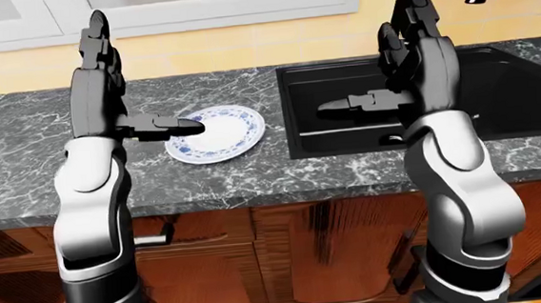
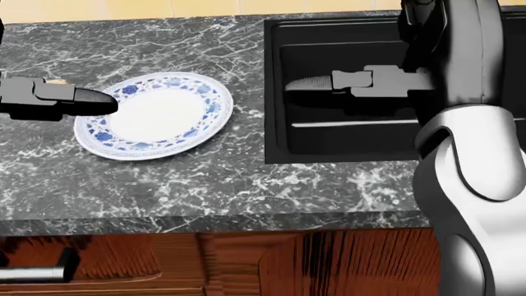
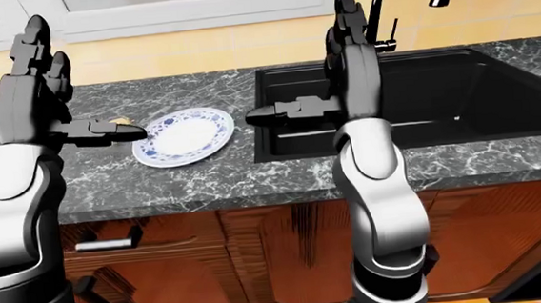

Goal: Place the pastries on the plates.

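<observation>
A white plate with a blue pattern [image 2: 205, 98] lies bare on the dark marble counter [image 2: 205, 185], left of the black sink [image 2: 275, 92]. A small tan pastry [image 3: 121, 122] peeks out just left of the plate, mostly hidden behind my left thumb. My left hand [image 1: 104, 91] is open, held upright above the counter with fingers pointing up and its thumb [image 2: 57, 98] reaching toward the plate's left rim. My right hand [image 1: 419, 62] is open too, upright over the sink basin, and holds nothing.
A faucet [image 3: 380, 15] rises at the top of the sink in the right-eye view. Wooden cabinets [image 1: 335, 247] with a drawer handle [image 3: 105, 243] run under the counter. A yellow wall and a window frame [image 1: 222, 8] stand beyond the counter.
</observation>
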Controlling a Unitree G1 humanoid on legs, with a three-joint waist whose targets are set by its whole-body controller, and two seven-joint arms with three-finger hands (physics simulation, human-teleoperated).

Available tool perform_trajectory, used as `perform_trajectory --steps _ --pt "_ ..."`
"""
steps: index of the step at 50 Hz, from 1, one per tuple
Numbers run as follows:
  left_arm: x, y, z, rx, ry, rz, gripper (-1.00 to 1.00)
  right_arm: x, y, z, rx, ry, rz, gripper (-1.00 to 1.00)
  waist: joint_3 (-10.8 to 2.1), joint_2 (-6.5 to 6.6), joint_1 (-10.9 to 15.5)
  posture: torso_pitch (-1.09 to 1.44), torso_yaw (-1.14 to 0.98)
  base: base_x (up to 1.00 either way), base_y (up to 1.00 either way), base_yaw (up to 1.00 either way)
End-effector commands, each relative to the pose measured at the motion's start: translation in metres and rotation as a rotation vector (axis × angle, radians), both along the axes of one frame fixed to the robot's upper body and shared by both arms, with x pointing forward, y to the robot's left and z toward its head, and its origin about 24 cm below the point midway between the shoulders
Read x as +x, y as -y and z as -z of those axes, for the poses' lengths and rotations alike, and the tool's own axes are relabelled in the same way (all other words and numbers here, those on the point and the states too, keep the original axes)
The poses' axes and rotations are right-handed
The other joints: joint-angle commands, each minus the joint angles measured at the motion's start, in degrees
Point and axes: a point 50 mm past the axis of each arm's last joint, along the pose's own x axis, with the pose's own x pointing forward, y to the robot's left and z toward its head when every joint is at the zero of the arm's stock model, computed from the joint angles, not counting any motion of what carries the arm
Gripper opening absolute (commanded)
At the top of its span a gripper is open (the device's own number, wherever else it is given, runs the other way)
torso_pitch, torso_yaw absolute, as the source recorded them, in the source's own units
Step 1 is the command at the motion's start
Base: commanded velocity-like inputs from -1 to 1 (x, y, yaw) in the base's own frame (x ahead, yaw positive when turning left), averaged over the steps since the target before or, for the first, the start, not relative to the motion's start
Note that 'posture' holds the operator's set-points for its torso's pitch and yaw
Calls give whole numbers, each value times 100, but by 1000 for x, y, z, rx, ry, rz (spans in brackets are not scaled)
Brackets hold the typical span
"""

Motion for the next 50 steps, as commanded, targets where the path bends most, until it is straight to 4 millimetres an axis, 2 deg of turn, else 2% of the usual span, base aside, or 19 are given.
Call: perform_trajectory --steps 1,3,4,7,15,18,19,21,24,27,28,30,34,41,43,45,46,47,50 --pt "-7 -2 -18 17 91 -16 100 -6 -4 -13 0 77 -25 100 -59 2 26 -16 0 0 47 0" --pt "-7 -2 -19 19 91 -18 100 -5 -4 -13 1 76 -24 100 -60 303 23 -16 0 0 47 0" --pt "-7 -2 -19 20 92 -18 100 -6 -4 -13 1 78 -24 100 -121 602 39 -16 0 0 47 0" --pt "-6 -1 -20 20 93 -13 100 -7 -4 -15 0 80 -28 100 -17 493 68 -16 0 0 47 0" --pt "-4 0 -23 26 97 -10 100 -4 -4 -14 2 80 -28 100 10 -24 53 -16 0 0 47 0" --pt "-5 1 -23 27 97 -6 100 -5 -4 -13 2 79 -28 100 -41 -365 44 -16 0 0 47 0" --pt "-6 0 -21 24 95 -10 100 -6 -3 -12 18 79 -28 100 75 -200 32 -16 0 0 0 0" --pt "-6 0 -20 24 94 -8 100 -7 -3 -11 19 78 -28 100 -29 -19 72 -16 0 0 0 0" --pt "-6 0 -20 24 95 -9 100 -8 -3 -11 19 78 -30 100 -137 10 127 -16 0 0 0 0" --pt "-7 1 -19 25 94 -8 100 -8 -2 -10 21 80 -30 100 -120 -21 176 -16 0 4 0 0" --pt "-6 1 -19 28 92 -8 100 -8 -1 -9 23 77 -26 100 -186 33 167 -16 0 6 0 0" --pt "-6 1 -19 28 92 -9 100 -8 -2 -9 22 78 -26 100 -85 151 161 -16 0 9 0 0" --pt "-6 1 -20 28 92 -7 100 -8 -1 -9 21 79 -27 100 -152 266 157 -16 0 12 0 0" --pt "-4 3 -23 31 96 -4 100 -7 -1 -11 21 84 -28 100 -48 64 168 -16 0 22 0 0" --pt "-3 3 -23 33 96 -4 100 -7 -1 -11 19 83 -29 100 -35 -102 182 -16 0 24 0 0" --pt "-3 3 -24 35 96 -3 100 -7 0 -11 20 83 -28 100 -115 -420 175 -16 0 25 0 0" --pt "-3 4 -25 35 96 -2 100 -8 0 -11 20 84 -28 100 -11 -153 130 -16 0 23 0 0" --pt "-3 4 -25 36 97 -2 100 -8 0 -11 17 85 -27 100 18 -290 178 -16 0 23 0 0" --pt "-3 3 -21 35 91 -4 100 -8 -1 -10 14 84 -27 100 -31 -280 143 -16 0 24 8 0"
